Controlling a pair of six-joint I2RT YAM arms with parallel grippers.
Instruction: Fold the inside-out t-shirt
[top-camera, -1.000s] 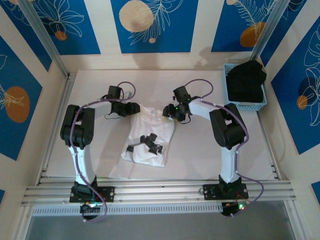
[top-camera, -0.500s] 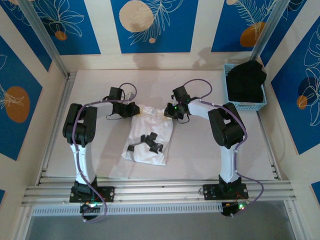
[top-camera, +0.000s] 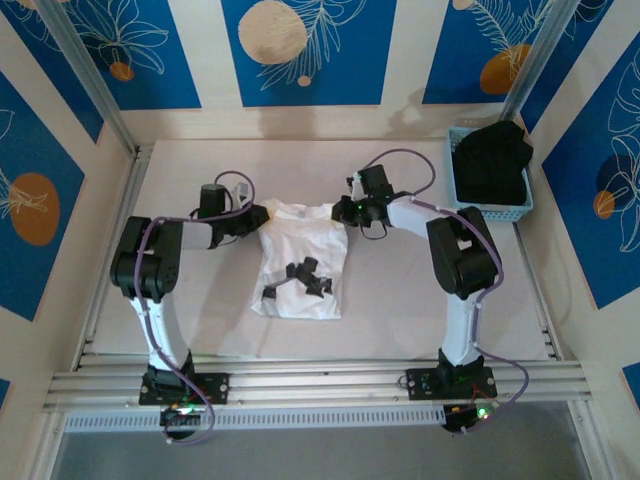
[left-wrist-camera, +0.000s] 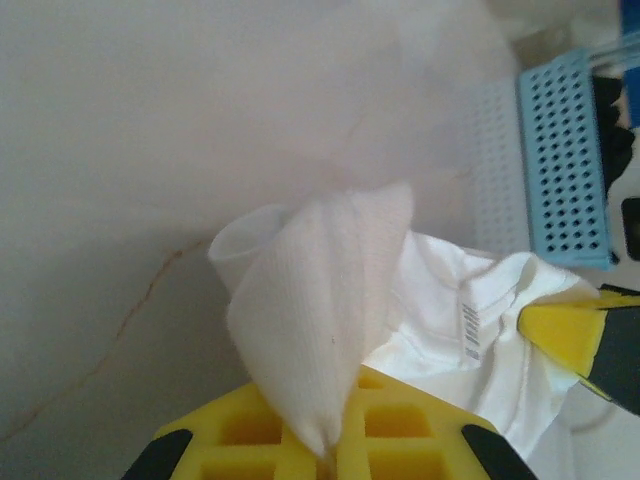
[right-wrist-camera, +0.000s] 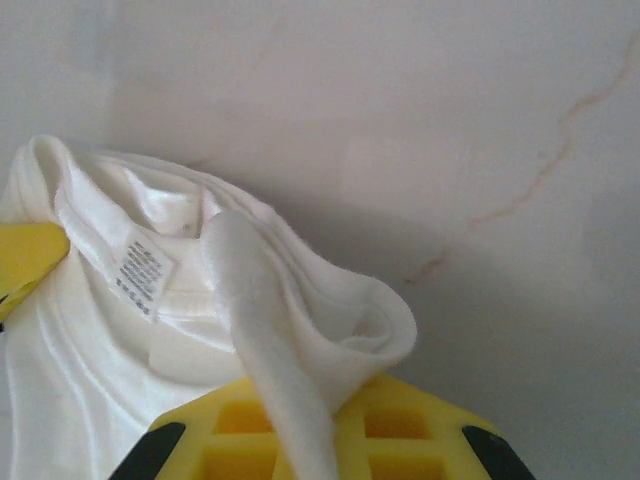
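The inside-out t-shirt (top-camera: 298, 250) lies mid-table, white and wrinkled, with black markings (top-camera: 300, 278) on its lower half. My left gripper (top-camera: 256, 215) is shut on its upper left corner, and a cone of white cloth (left-wrist-camera: 320, 320) rises from the yellow jaws (left-wrist-camera: 335, 455). My right gripper (top-camera: 346, 211) is shut on the upper right corner, where a rolled fold (right-wrist-camera: 300, 330) runs into its jaws (right-wrist-camera: 310, 460). The neck label (right-wrist-camera: 140, 270) faces up between them. Each wrist view catches the other gripper's yellow finger (left-wrist-camera: 560, 335) across the collar.
A blue perforated basket (top-camera: 463, 190) holding a black garment (top-camera: 492, 160) stands at the back right, and its side (left-wrist-camera: 565, 160) shows in the left wrist view. Aluminium rails (top-camera: 320, 382) run along the near edge. Slanted frame posts (top-camera: 90, 85) stand at the back corners.
Both grippers have shut on the shirt's top corners and risen slightly. The upper edge is now held at both ends.
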